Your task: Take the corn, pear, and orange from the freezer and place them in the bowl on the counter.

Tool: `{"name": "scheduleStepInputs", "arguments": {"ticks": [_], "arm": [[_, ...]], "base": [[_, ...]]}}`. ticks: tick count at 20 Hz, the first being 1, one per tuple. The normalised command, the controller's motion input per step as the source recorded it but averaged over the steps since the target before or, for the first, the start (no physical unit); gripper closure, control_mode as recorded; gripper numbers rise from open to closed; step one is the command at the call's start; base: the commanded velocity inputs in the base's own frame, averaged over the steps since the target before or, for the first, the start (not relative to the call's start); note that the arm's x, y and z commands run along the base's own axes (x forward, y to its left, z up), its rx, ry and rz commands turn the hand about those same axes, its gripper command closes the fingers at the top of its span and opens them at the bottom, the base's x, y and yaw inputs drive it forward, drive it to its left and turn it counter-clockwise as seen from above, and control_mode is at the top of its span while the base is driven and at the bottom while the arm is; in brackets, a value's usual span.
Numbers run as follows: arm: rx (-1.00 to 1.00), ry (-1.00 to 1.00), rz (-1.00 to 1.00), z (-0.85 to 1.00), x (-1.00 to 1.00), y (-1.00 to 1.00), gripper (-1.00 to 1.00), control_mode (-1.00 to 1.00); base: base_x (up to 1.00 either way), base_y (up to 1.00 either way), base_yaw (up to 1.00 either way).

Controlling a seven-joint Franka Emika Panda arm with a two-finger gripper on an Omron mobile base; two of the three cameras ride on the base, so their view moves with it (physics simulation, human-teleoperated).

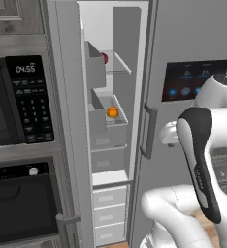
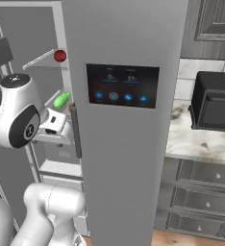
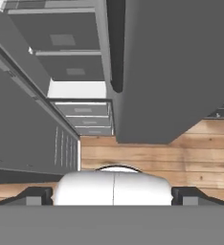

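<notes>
Freezer (image 2: 124,38) matt grey steel; orange (image 1: 112,112) smooth, glossy; counter (image 2: 196,139) marbled stone.

Domestic kitchen, rendered. Steel side-by-side freezer (image 1: 183,38) with blue-lit dispenser panel (image 2: 122,85), built-in black microwave (image 1: 18,101) over an oven (image 1: 23,203). Marbled counter (image 2: 201,139) above grey drawers (image 2: 201,202), pale tiles, wood floor (image 3: 157,158).

From behind the arm on its left, we look forward and slightly down, close in, at the freezer (image 1: 110,97), seeing into its open white interior, with the black microwave (image 1: 13,101) at our left. From behind on the right, we face the same freezer (image 2: 124,120) nearly against its closed door, with the counter (image 2: 201,139) farther right. Both views share the dispenser panel (image 1: 193,80) (image 2: 122,85) and shelves. The hand camera points down past the door handle (image 3: 115,45) to the wooden floor (image 3: 157,158).
</notes>
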Motion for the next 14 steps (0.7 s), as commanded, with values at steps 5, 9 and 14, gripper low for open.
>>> {"name": "scheduleStepInputs", "arguments": {"ticks": [5,9,14], "arm": [[0.00,0.00,0.00,0.00,-0.06,-0.03,-1.00,-1.00],[0.00,0.00,0.00,0.00,-0.14,0.00,-1.00,-1.00],[-0.01,0.00,0.00,0.00,-0.01,0.00,-1.00,1.00]], "base": [[0.00,0.00,0.00],[0.00,0.00,0.00],[0.03,0.01,0.00]]}}
